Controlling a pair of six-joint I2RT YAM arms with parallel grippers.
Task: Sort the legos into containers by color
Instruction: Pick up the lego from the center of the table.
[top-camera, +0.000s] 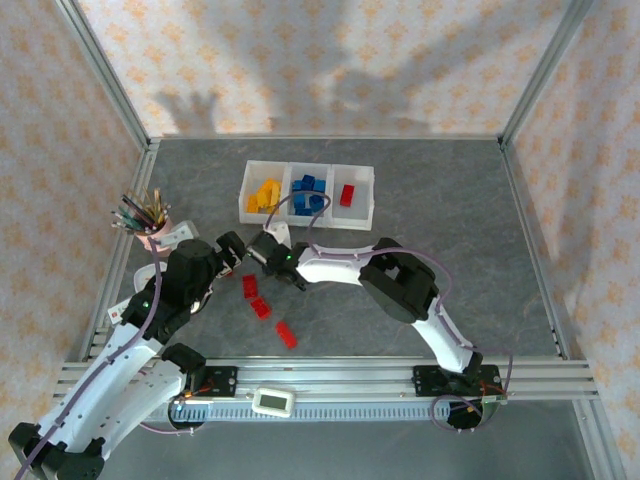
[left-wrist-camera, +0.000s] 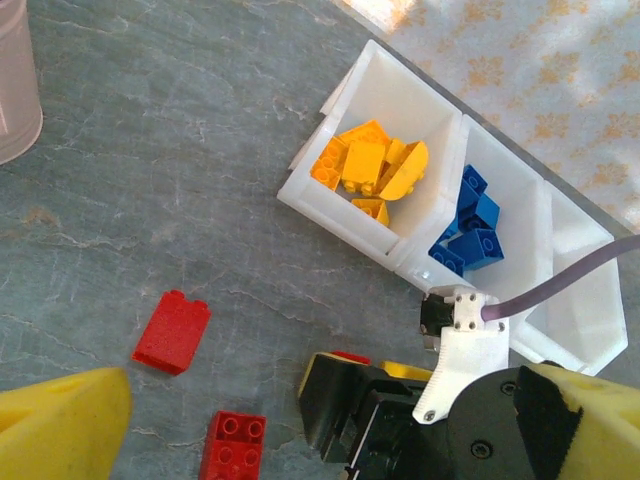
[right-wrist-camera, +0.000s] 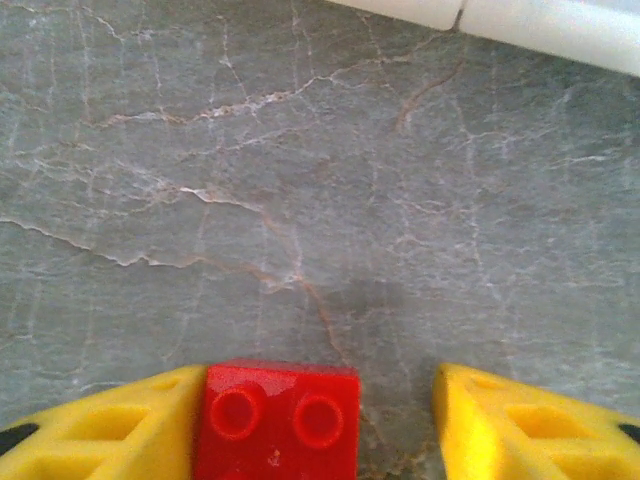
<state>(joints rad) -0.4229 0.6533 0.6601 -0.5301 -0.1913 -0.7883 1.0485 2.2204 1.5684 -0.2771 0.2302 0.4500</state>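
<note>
The right hand (right-wrist-camera: 320, 388) sits low over the grey, marble-veined surface (right-wrist-camera: 300, 180), its two ribbed yellow fingers (right-wrist-camera: 520, 420) parted. A glossy red brick (right-wrist-camera: 277, 418) with two round studs on top lies between them. It touches the finger on the left of the wrist view, and a strip of bare stone separates it from the other finger, so it is not pinched. Ahead of this hand, across open surface, runs the smooth white rim of the tray (right-wrist-camera: 520, 15).

The left hand (left-wrist-camera: 330, 400) is spread wide and holds nothing, its blunt yellow fingertips sitting far apart. Under the gap between them is the black-and-white wrist of the other arm.

Just ahead of its left fingertip lie two loose red bricks. One is an oblong brick (left-wrist-camera: 172, 331) with a smooth face up, and the other is a square four-stud brick (left-wrist-camera: 232, 448), nearer the hand. Two more loose bricks rest behind both hands, toward the arm bases.

Further ahead of the left hand, the tray's translucent square bins hold the sorted pieces. Yellow-orange bricks (left-wrist-camera: 370, 165) are heaped in the first bin, with blue bricks (left-wrist-camera: 470, 225) in the middle one. A single red piece (top-camera: 347, 195) lies in the last bin.

A pale pink cup (top-camera: 152, 232) of pencils (top-camera: 140, 208) stands off to the left hand's left.
</note>
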